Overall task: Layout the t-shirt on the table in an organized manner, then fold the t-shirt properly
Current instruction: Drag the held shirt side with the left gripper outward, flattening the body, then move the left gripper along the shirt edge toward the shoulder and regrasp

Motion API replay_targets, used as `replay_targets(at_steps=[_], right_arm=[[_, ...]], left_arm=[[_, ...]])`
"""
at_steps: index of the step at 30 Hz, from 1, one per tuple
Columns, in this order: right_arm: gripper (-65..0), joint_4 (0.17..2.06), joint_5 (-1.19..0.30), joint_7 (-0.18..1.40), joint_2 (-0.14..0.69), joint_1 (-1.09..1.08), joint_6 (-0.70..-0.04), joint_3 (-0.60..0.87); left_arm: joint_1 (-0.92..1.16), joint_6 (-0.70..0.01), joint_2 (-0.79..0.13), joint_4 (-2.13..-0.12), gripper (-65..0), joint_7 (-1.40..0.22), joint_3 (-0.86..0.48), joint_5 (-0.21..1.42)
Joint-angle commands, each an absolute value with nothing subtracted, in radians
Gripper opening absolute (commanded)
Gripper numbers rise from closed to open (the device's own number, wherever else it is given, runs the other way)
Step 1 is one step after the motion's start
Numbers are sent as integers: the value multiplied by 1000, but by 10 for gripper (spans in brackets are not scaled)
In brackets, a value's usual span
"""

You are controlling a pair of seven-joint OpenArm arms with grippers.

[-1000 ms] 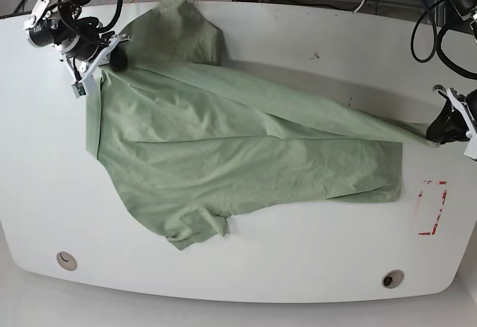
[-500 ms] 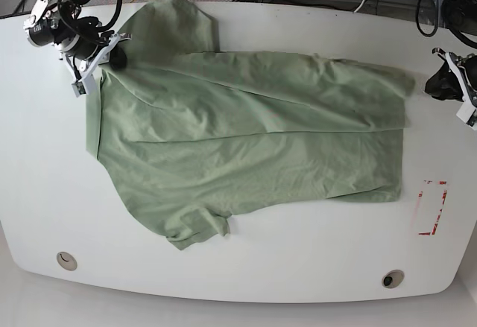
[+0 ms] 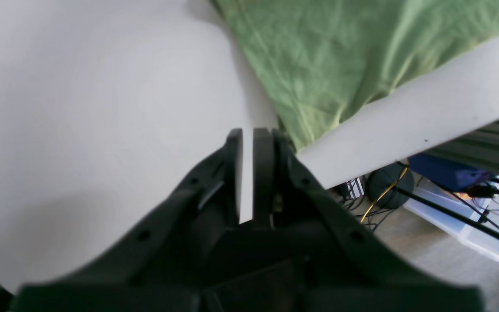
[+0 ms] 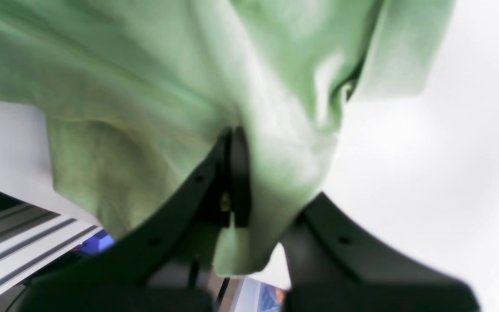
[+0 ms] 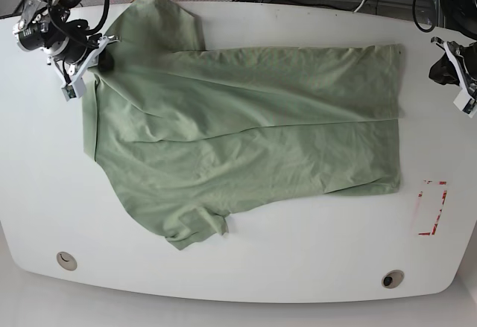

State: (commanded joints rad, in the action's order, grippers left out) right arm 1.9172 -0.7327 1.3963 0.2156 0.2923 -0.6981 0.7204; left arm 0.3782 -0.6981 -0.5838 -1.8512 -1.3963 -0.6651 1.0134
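The shirt (image 5: 246, 129) is spread on the table (image 5: 298, 267), its shoulder clamped between the right gripper's (image 4: 232, 143) jaws, while the left gripper (image 3: 247, 134), jaws nearly together and empty, is held just beside the hem corner.

- the t-shirt (image 5: 246, 126) covers the middle of the desk (image 5: 246, 267), from the far left edge across to near the right edge.
- bare desk runs wide along the near side and down the left.
- the red marking (image 5: 431, 208) lies flat on the right.
- the right claw (image 5: 93, 59) sits in the shirt's far-left corner.
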Motion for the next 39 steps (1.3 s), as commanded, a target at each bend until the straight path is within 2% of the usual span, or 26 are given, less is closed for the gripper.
replay_targets(at_steps=[5, 13, 18, 24, 31, 39], right_arm=[[-650, 1917, -733, 1396, 213, 295, -698, 719], [-650, 1916, -733, 1396, 208, 295, -698, 713], [-650, 1914, -733, 1396, 206, 295, -698, 711], [-650, 1913, -733, 1396, 205, 295, -698, 711], [-650, 1913, -733, 1396, 189, 292, -698, 711], [-650, 1913, -733, 1396, 185, 292, -698, 711]], left_arm=[[378, -698, -552, -1847, -599, -1396, -661, 944], [378, -698, -441, -1845, -371, -1396, -657, 799], [372, -698, -383, -1844, -297, -1396, -654, 711], [349, -698, -334, -1782, -282, -1391, -634, 677], [283, -698, -329, -1615, -282, -1374, -587, 677], [265, -698, -328, -1554, -283, -1337, -513, 682]])
